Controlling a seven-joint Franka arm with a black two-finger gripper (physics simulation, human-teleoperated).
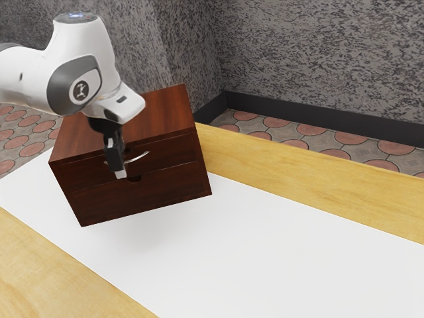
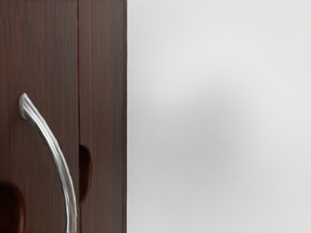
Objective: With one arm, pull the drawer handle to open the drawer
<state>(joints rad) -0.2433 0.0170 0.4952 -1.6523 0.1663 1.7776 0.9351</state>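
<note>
1. The dark wooden drawer cabinet [image 1: 162, 126] stands on the white tabletop [image 1: 265, 252], toward the exterior view's left.
2. Its curved silver handle [image 1: 137, 158] [image 2: 53, 145] sits on the upper drawer front [image 1: 169, 152], which looks level with the front below.
3. The black gripper [image 1: 118, 165] hangs at the handle; I cannot tell whether it is spread or pinching.

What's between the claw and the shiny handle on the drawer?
Nothing. In the exterior view the claw hangs right at the silver handle, overlapping it, with no other thing in between.
</note>
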